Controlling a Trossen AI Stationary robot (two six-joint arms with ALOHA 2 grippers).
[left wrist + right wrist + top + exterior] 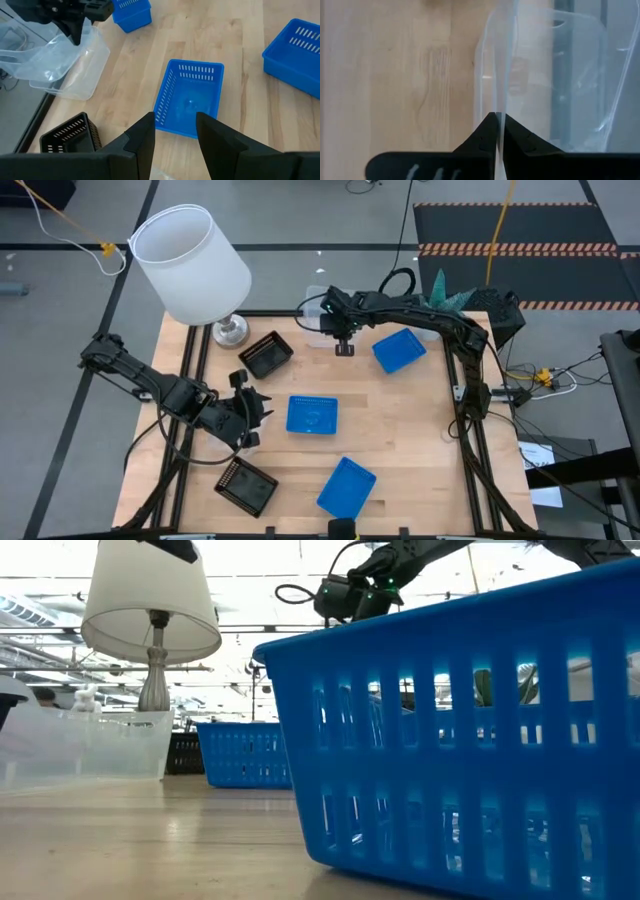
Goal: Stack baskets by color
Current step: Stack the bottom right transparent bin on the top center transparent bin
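Nearest the bottom edge of the high view I see a tilted blue basket [346, 486] and, left of it, a black basket [246, 486] close to the table's [420, 450] front rim. Just above that black one sits my left gripper [250, 408], fingers parted and holding nothing (its own camera shows a blue basket and wood beyond them). To its right, mid-frame, a second blue basket [312, 416] lies flat with open wood on all sides. Farther up, another black basket [266, 355] sits near the lamp base [230, 331], and a third blue basket [399, 350] is at upper right. At the table's far edge, my right gripper [343, 348] has its fingers [520, 137] pinched on the thin wall of a clear basket [545, 75], which overhangs the rim there with other clear baskets [60, 65].
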